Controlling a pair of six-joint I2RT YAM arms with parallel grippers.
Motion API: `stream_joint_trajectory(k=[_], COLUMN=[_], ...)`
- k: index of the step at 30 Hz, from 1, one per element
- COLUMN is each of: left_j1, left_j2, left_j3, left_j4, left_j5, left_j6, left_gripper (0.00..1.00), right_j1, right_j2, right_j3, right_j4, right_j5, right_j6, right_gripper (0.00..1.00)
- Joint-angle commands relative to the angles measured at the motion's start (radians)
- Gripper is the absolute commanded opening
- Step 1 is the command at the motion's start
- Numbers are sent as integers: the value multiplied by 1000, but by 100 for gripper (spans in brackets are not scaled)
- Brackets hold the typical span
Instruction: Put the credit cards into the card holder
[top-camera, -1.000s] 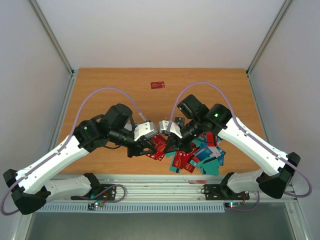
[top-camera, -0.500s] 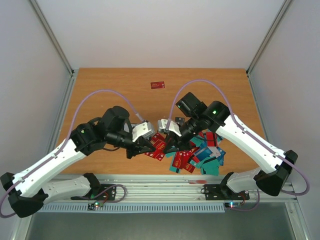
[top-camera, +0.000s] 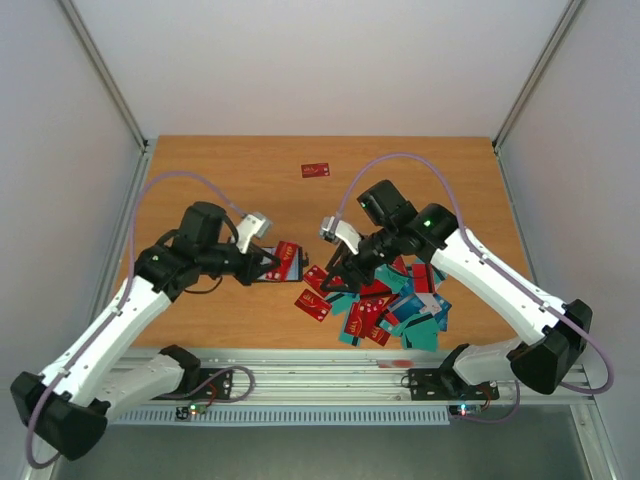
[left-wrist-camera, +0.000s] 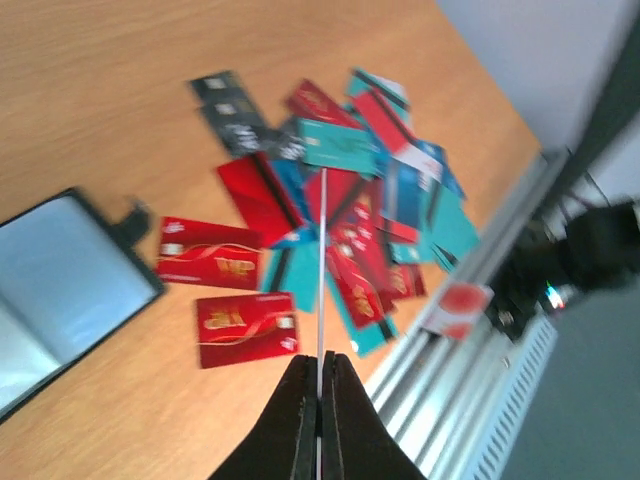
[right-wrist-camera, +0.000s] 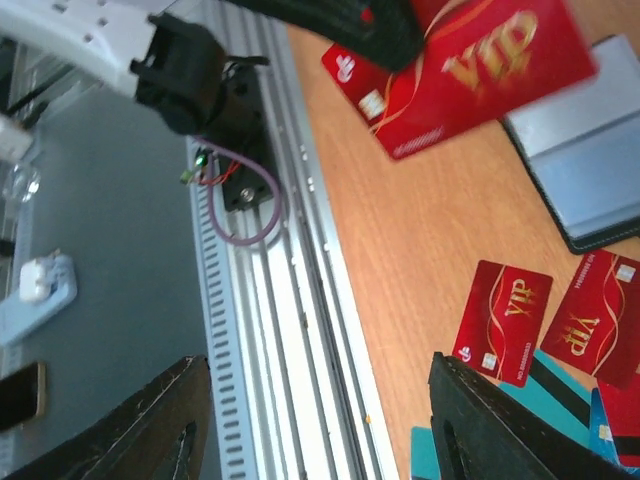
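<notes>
My left gripper (left-wrist-camera: 320, 358) is shut on a red credit card (left-wrist-camera: 321, 260) that shows edge-on in the left wrist view. From above, that card (top-camera: 288, 260) hangs in the left gripper (top-camera: 272, 263) above the table, left of the pile. The black card holder (left-wrist-camera: 60, 290) lies open on the wood, its pale inside facing up. A heap of red, teal and dark credit cards (top-camera: 392, 305) lies at the front right. My right gripper (top-camera: 336, 279) stands open and empty at the heap's left edge. In the right wrist view the right gripper (right-wrist-camera: 318, 365) frames the table's rail, with the held card (right-wrist-camera: 470, 70) and the holder (right-wrist-camera: 590, 190) above it.
One red card (top-camera: 316, 170) lies alone near the back of the table. Two red cards (left-wrist-camera: 245, 325) lie apart from the heap, close to the holder. The metal rail (right-wrist-camera: 300, 300) runs along the near edge.
The left gripper shut on a red card and drew back to the left with it. The right gripper opened and let that card go.
</notes>
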Motion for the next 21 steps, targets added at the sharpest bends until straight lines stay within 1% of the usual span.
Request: stream_joint_trajectory(k=[1,3,6,8,11,16,21], left_j1=[186,245,314,346,370,412,469], left_j2=[40,68,127,173,236,295,369], left_j3=[-96,-144,-197,-223,-248,-300,-348], left_j4=[193,291,422,497,558,652,749], left_j5=[109,104,75,73,65,59,108], left_j6=[-106,-150,-245,-302,-346,-373,-374], left_gripper=[0,0,0,0,0,0,0], right_j1=[-15,-15,-16,-15,-15,-16,-19], right_j2=[34,80,143,182,262,413,545], right_j3=[-65,-90,-104,-121,-136,-93,-32], right_j4=[258,358,466,580,703,734,753], right_j5=[60,95,134,115,75,97,104], right_j6=[322,456,608,704,841,924,962], right_gripper=[61,61,61,61,61,58,55])
